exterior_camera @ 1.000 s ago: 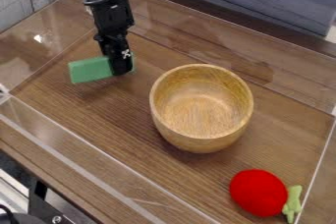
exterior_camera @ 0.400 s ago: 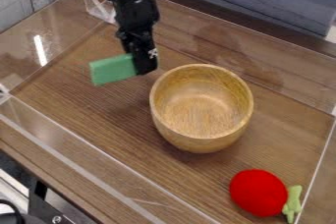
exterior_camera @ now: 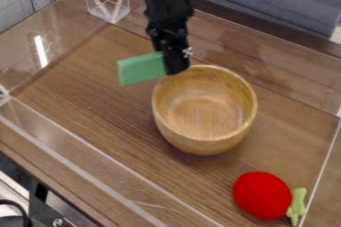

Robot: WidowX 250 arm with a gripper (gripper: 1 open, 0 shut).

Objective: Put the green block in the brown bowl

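Observation:
The green block (exterior_camera: 139, 70) is a flat green bar, held off the table just left of the brown bowl's rim. My gripper (exterior_camera: 173, 64) points down and is shut on the block's right end, its black fingers (exterior_camera: 177, 60) right above the bowl's upper-left edge. The brown bowl (exterior_camera: 204, 109) is a deep tan wooden bowl with thick walls in the middle of the table, with nothing inside it.
A red round object (exterior_camera: 262, 193) with a green tip lies at the lower right. Clear plastic walls (exterior_camera: 80, 151) fence the wooden table. A small clear stand (exterior_camera: 107, 5) sits at the back left.
My gripper has carried the green block to the right and upward, from above the table at the left to the bowl's left rim. The bowl and red object have not moved.

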